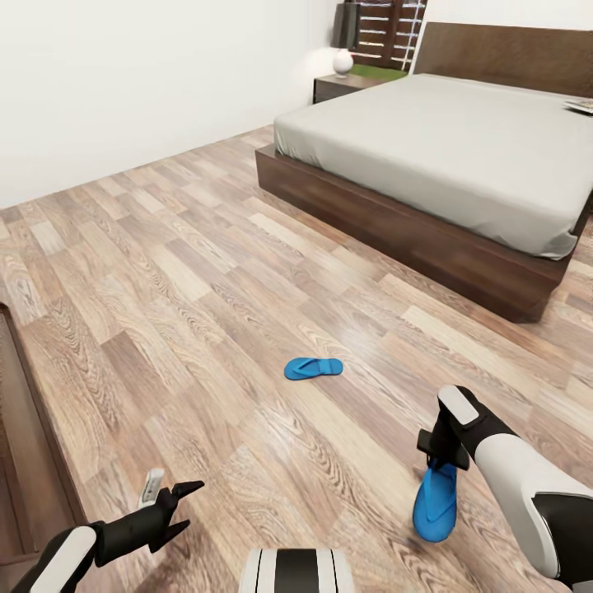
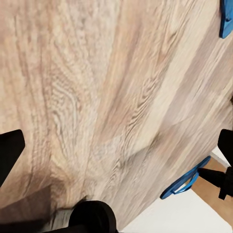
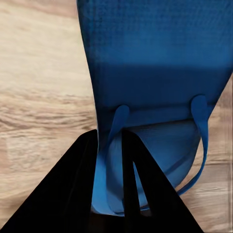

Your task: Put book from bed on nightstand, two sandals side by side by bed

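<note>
Above wood floor point(image 1: 165, 272), right claw point(image 3: 110, 165) grips sandal point(image 3: 155, 73).

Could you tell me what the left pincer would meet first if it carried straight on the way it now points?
Probably the bare wood-plank floor; the left pincer is open and empty, though depth is unclear.

I see two bright blue sandals: one point(image 1: 314, 367) at 12 o'clock, one point(image 1: 435, 504) at 3. Floor point(image 1: 165, 272) light brown woodgrain planks. Bed point(image 1: 395, 222) dark brown, mattress point(image 1: 445, 140) light grey. Walls point(image 1: 123, 74) white.
</note>
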